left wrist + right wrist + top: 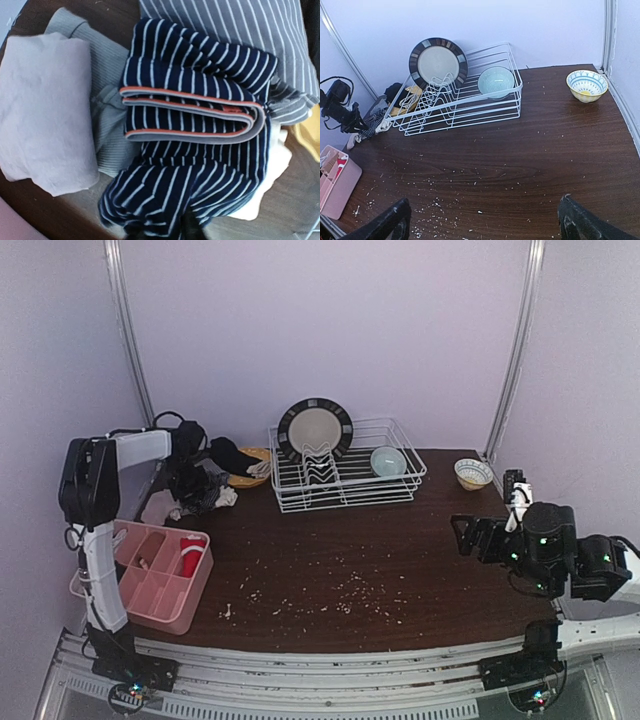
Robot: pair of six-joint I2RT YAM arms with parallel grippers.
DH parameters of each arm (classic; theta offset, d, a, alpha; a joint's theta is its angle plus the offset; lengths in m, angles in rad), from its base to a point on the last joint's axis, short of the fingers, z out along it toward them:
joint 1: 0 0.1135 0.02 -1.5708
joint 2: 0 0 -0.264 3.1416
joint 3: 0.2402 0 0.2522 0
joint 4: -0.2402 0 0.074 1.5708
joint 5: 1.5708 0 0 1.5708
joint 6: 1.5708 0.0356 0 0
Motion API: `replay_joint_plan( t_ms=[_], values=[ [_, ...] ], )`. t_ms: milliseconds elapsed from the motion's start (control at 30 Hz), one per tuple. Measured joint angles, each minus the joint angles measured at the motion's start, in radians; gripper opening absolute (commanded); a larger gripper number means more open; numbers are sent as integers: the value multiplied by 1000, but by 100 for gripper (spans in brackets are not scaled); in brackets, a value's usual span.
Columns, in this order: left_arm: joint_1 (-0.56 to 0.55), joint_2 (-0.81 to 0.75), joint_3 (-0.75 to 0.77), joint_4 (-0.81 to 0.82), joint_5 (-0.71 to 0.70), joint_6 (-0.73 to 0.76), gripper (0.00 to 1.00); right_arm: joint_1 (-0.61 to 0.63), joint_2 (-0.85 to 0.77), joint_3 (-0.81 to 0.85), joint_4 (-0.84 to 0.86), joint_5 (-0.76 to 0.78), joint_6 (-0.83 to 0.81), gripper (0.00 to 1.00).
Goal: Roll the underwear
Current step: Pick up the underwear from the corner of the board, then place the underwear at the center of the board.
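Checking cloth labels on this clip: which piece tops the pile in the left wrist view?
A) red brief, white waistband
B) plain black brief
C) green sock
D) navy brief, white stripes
D: the navy striped brief, its grey waistband edged in orange, lies over the grey ribbed cloth.

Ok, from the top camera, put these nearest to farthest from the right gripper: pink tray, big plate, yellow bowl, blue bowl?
1. Yellow bowl, just beyond the right gripper, far right.
2. Blue bowl, right end of the rack.
3. Big plate, upright at the rack's left.
4. Pink tray, near left edge.
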Motion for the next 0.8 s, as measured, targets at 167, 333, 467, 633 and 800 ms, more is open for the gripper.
replay_joint_plan(
  t_ms=[167, 333, 467, 633, 800],
  values=[
    [-10, -110, -64, 38, 6, 42, 0, 0, -47, 40, -36, 18, -42, 100],
    [-140, -430, -72, 75, -39, 132, 0, 0, -90, 62, -59, 76, -74, 100],
    [-465, -641, -14, 149, -73, 208, 0, 0, -111, 72, -76, 115, -80, 100],
    [-757, -743, -106, 237, 46, 209, 55, -3, -96, 75, -91, 108, -79, 100],
    [-814, -682, -386, 307, 94, 150, 98, -5, -14, 70, -129, 63, -49, 100]
  ],
)
